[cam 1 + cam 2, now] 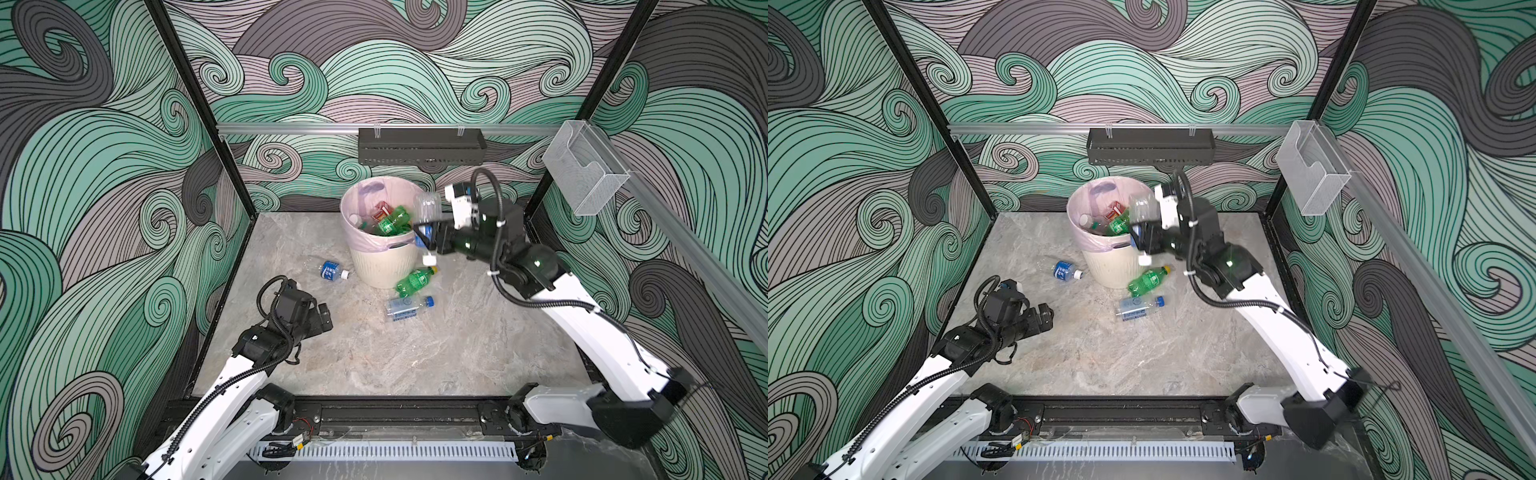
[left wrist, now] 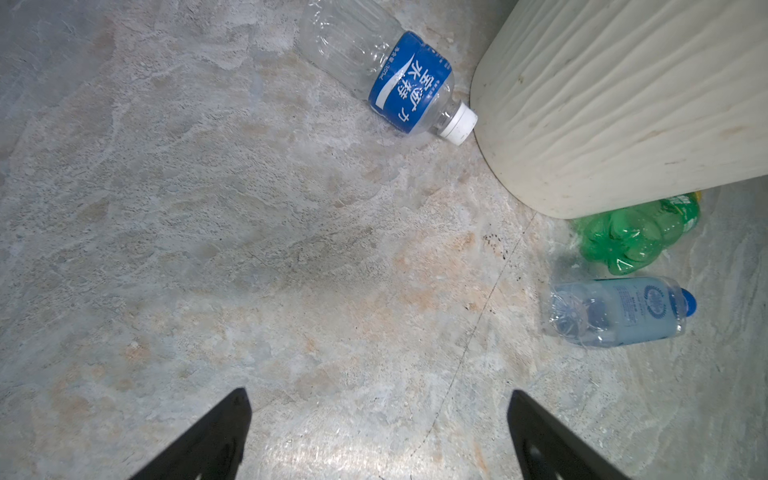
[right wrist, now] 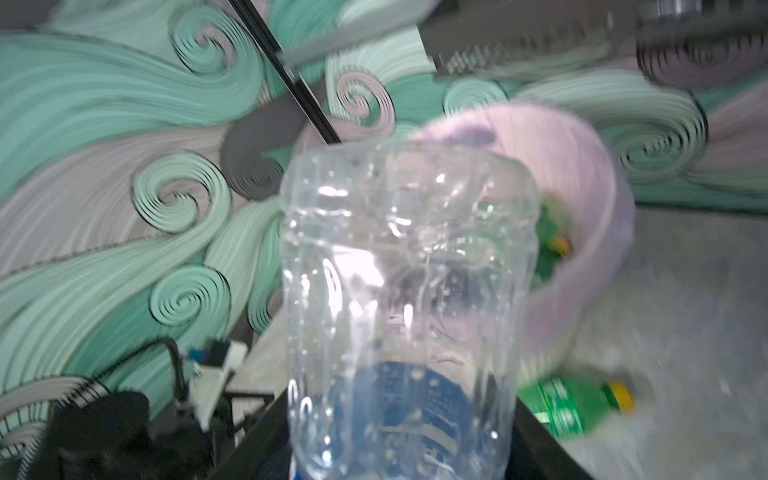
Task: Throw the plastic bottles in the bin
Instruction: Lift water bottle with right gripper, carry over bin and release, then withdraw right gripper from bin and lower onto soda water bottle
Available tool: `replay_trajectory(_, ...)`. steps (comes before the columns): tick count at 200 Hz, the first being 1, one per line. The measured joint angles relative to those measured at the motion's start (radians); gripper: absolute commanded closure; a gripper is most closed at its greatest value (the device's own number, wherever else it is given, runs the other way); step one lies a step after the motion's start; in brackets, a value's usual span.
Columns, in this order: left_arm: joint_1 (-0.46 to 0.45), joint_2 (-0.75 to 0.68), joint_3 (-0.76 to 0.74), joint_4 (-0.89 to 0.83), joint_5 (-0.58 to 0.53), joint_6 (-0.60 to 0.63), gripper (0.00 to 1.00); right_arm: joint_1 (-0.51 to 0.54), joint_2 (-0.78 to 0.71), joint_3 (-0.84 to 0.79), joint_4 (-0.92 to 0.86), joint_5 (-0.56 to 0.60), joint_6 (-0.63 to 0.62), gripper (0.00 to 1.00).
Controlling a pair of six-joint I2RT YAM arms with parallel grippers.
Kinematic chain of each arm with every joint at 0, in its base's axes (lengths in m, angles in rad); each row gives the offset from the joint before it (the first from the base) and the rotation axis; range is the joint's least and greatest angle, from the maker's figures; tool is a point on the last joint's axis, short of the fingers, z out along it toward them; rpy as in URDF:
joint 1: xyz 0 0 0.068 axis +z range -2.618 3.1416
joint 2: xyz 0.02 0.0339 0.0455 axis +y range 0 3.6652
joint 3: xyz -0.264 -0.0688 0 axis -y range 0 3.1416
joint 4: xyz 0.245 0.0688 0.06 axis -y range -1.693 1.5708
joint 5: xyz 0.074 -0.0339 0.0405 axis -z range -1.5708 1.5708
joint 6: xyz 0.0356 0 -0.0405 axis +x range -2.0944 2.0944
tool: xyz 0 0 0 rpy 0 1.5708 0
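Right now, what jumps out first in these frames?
The right gripper grips a clear bottle cap-down at the rim of the bin, which already holds green bottles. A blue-label bottle, a green bottle and a blue-cap bottle lie on the table beside it. The left gripper hangs open and empty, low over the table.

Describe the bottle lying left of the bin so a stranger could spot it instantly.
Find the cream bin at the back of the table. Left of its base lies a clear bottle, cap toward the bin. Unlike the green bottle and the blue-capped bottle in front, it has a white cap and deep blue label.
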Motion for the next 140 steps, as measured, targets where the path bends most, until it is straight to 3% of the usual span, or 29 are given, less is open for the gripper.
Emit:
replay_trajectory(30, 0.0, -0.001, 0.021, -0.024, 0.006, 0.0, 0.01, -0.032, 0.345, 0.459, -0.037, -0.06, -0.029, 0.03)
replay_trajectory(54, 0.0, -0.021, 0.054, -0.045, 0.004, 0.0, 0.01, -0.055, 0.469, 0.566, -0.104, -0.089, -0.048, 0.01)
replay_trajectory(85, 0.0, -0.055, 0.056, -0.067, 0.002, 0.0, 0.01, -0.065, 0.381, 0.372, -0.129, -0.13, -0.113, 0.0)
replay_trajectory(140, 0.002, -0.016, 0.056, -0.068, 0.0, 0.0, 0.01, -0.057, -0.059, -0.124, -0.077, -0.235, -0.309, 0.02)
